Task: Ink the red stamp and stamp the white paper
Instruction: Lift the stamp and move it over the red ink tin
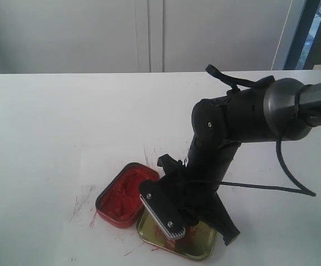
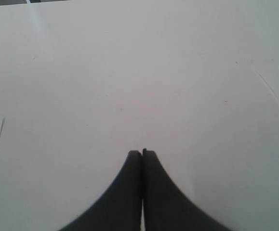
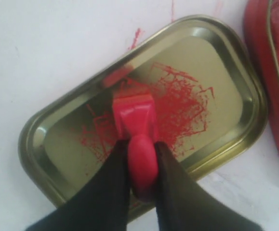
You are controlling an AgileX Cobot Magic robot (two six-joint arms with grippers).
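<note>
The right gripper (image 3: 141, 144) is closed most of the way, its two black fingers (image 3: 115, 173) clamped on either side of the rounded handle of the stamp (image 3: 134, 118). The stamp is red all over and glossy: a stubby, bulbous handle widens into a flat rectangular base, which is much smaller than the lid beneath it. The base points down into the lid (image 3: 226, 57). Whether it touches the lid's floor or sits just above it cannot be told.

The lid is a shallow gold rectangle with rounded corners and a raised rim. Its floor is scribbled with red ink scratches, thickest around the stamp. In the exterior view the tin (image 1: 124, 194), filled with lumpy red ink, lies at 10 o'clock from the lid and right beside it, and the arm comes down to them from 2 o'clock.

Both rest on the white table, streaked red at 7 to 9 o'clock of the tin. The paper, a thin white sheet with faint edges, lies on the table behind and to the left of the tin.

The left gripper (image 2: 142, 153) has its fingers pressed together with nothing between them, above bare white surface.
</note>
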